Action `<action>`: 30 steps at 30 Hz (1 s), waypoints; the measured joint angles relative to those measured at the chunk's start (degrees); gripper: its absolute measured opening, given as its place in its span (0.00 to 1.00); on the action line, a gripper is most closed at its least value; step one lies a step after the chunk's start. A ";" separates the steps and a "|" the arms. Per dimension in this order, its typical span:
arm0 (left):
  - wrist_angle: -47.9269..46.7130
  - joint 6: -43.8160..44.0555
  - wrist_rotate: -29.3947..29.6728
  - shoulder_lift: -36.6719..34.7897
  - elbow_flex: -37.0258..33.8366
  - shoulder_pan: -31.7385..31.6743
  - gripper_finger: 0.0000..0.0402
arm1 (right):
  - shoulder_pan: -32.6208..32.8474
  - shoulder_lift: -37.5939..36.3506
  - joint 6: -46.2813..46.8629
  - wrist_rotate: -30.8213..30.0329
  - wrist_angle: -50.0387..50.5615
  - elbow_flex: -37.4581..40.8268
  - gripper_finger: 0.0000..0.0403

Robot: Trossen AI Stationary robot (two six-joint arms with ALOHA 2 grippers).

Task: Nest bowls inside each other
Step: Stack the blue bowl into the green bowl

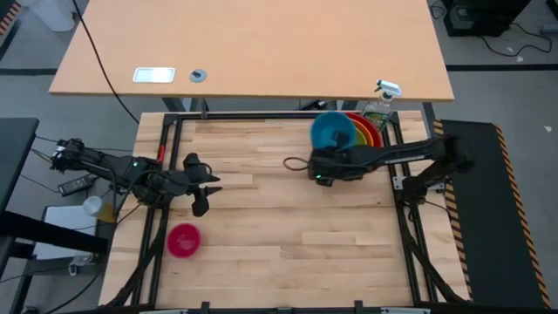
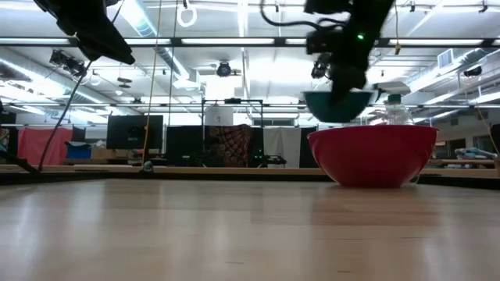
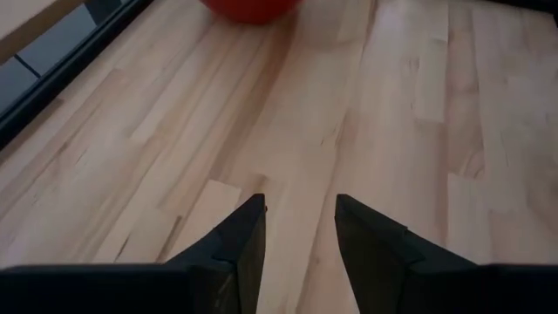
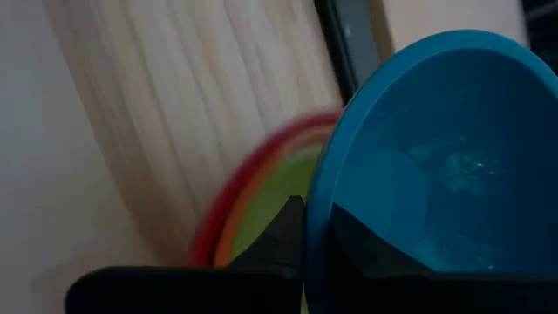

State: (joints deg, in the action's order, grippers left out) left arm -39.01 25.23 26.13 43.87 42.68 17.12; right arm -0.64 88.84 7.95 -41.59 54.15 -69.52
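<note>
The red bowl (image 1: 377, 129) stands on its base at the table's far right, with the orange bowl (image 1: 368, 131) and the lime green bowl (image 1: 357, 133) nested inside it. The blue bowl (image 1: 332, 131) hangs just above this stack's left side (image 2: 337, 105), with my right gripper (image 4: 316, 218) shut on it. The small pink bowl (image 1: 183, 240) sits upright near the front left. My left gripper (image 1: 203, 199) hovers open over bare wood at the table's left, with the pink bowl (image 3: 248, 7) off to its side. My right gripper pinches the blue bowl's rim (image 4: 319, 196), on the side nearest the table's front. One finger (image 4: 283, 228) is outside the wall and the other (image 4: 366, 240) is inside. The bowl hangs clear of the table, mouth up, just above the red bowl's rim (image 2: 373, 131).
A clear spray bottle (image 1: 381, 103) stands just behind the stacked bowls at the far right corner. A black frame (image 1: 261, 118) runs round the table. Bare wood lies between the two arms and along the front.
</note>
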 joint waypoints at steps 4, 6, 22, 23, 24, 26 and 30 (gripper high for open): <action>-0.02 -0.06 0.01 0.57 0.00 -0.02 0.35 | -2.68 -4.95 2.71 6.44 -1.23 6.27 0.08; -0.03 -0.31 -0.07 1.00 0.00 -0.02 0.35 | -4.35 -5.97 2.85 10.91 -2.62 9.31 0.08; -0.75 -0.19 -2.62 3.20 0.00 -0.26 0.35 | -10.53 -7.52 0.72 19.21 -5.34 14.14 0.27; -0.82 0.13 -3.06 3.64 0.00 -0.28 0.35 | -10.54 -7.52 0.73 19.23 -4.13 13.11 0.28; -0.79 0.30 -3.22 4.01 0.00 -0.28 0.35 | -10.54 -7.52 0.91 19.47 -2.60 11.81 0.30; -0.84 0.28 -3.32 4.81 0.00 -0.28 0.35 | -10.53 -7.52 2.05 19.64 1.17 8.58 0.32; -1.26 0.26 -3.47 5.76 0.00 -0.28 0.35 | -9.28 -7.54 4.36 18.61 6.56 3.19 0.32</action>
State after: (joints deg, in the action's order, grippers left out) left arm -40.27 25.50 22.66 49.63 42.68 16.84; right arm -9.92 81.30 12.30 -22.98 60.71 -66.33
